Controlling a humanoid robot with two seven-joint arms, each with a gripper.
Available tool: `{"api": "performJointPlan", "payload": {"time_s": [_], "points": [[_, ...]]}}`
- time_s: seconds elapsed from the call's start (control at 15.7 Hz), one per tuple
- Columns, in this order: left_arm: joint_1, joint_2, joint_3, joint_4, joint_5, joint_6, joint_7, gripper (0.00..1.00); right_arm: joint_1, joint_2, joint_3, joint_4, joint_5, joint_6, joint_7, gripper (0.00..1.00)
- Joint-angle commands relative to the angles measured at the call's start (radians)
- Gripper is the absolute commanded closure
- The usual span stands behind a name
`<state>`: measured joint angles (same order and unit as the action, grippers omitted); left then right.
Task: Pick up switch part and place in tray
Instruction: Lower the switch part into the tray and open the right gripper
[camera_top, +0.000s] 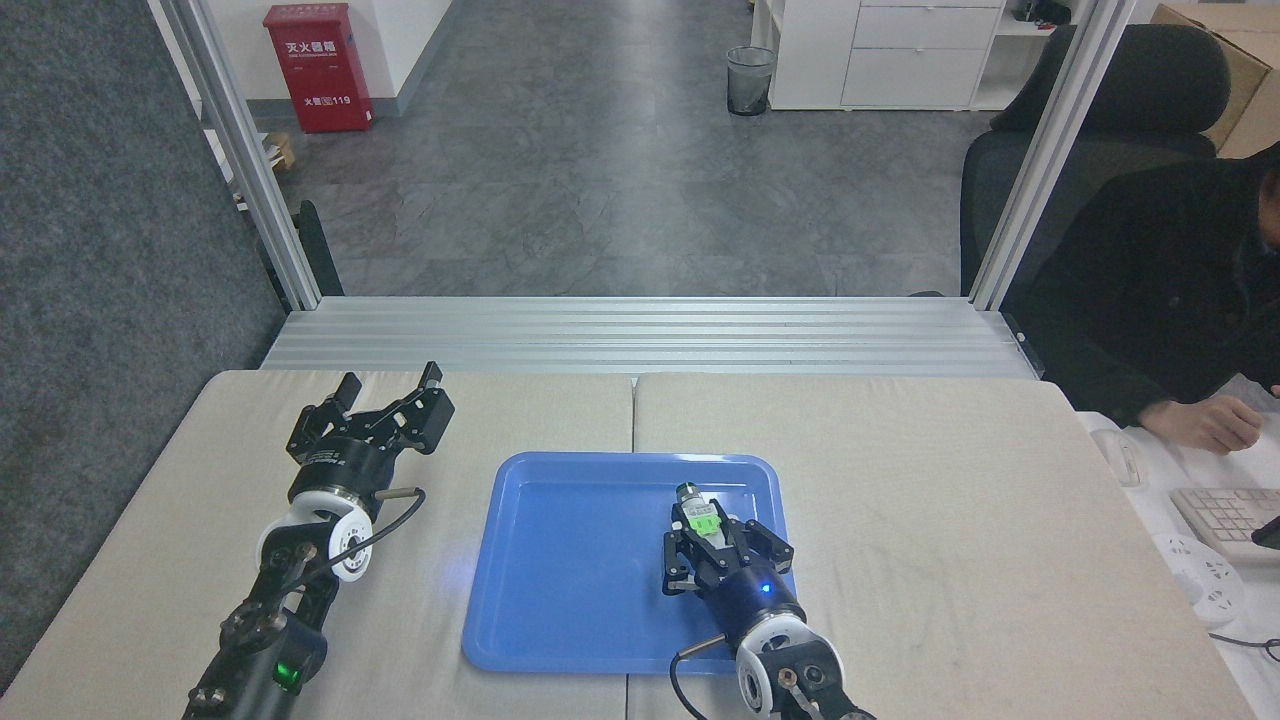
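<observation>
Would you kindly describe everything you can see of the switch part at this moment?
The switch part is a small push-button piece: a dark round metallic-looking cap at its far end, a bright green middle block and a pale base. It is held in the right pincer, whose fingers close on its near end, so the base is mostly hidden. It points away from the robot, over the right side of the blue tray. Whether it touches the tray floor cannot be told.

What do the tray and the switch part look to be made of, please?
The tray looks like glossy blue plastic: it mirrors a bright window patch. The switch part, held in the right pincer, seems mixed: a dark cap with a metallic glint and a green block that looks like plastic. Its base is hidden here.
</observation>
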<state>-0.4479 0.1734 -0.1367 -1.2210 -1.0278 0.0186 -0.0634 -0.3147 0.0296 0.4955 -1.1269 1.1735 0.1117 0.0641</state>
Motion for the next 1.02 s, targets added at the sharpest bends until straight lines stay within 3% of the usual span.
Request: {"api": "performJointPlan", "payload": {"time_s": [0.0, 0.45, 0.51, 0.76, 0.95], "points": [[0.000, 0.000, 0.000, 0.000, 0.000, 0.000, 0.001, 0.00, -0.011, 0.067, 0.045, 0.133, -0.005, 0.019, -0.030, 0.00], [0.000, 0.000, 0.000, 0.000, 0.000, 0.000, 0.001, 0.00, -0.046, 0.053, -0.152, 0.087, -0.014, 0.008, -0.083, 0.00], [0.000, 0.000, 0.000, 0.000, 0.000, 0.000, 0.001, 0.00, -0.052, 0.030, -0.175, 0.073, -0.014, -0.003, -0.092, 0.00], [0.000, 0.000, 0.000, 0.000, 0.000, 0.000, 0.001, 0.00, -0.053, -0.144, -0.230, 0.058, -0.014, -0.087, -0.161, 0.00], [0.000, 0.000, 0.000, 0.000, 0.000, 0.000, 0.001, 0.00, -0.053, -0.215, -0.343, 0.045, -0.014, -0.115, -0.161, 0.00]]}}
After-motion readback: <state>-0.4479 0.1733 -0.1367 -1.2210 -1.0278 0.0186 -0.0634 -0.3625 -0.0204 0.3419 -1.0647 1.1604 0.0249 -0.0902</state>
